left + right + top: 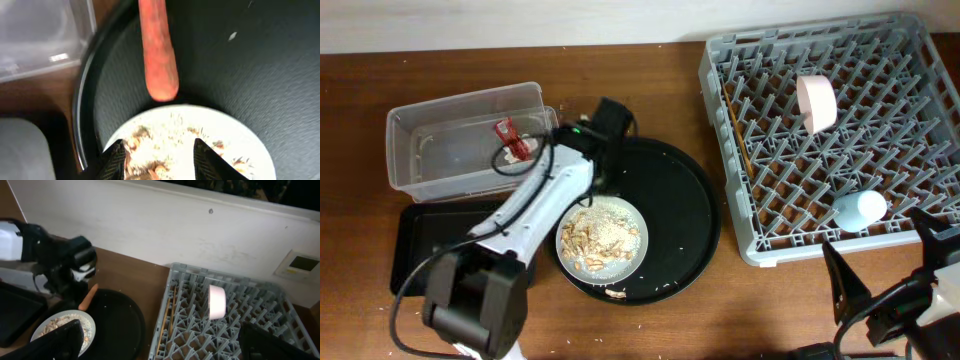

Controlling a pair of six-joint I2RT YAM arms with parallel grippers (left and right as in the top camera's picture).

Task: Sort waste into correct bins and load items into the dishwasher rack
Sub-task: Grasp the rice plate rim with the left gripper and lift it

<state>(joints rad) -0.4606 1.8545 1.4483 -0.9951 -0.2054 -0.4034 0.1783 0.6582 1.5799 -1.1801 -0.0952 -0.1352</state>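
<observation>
Left gripper [160, 161]: fingers partly open, empty, above plate [237, 131] of scraps [150, 150].
Carrot [159, 55]: on round tray [250, 65], 12 o'clock of plate.
Right gripper [160, 332]: wide, empty.

Brown wooden table [720, 320]; white wall [150, 225]

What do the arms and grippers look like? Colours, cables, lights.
Left arm: white shells, black joints, black cable looping by its base, green light near the wrist. Right arm: black and white, black cables. Left gripper and right gripper: black pointed fingers.
</observation>
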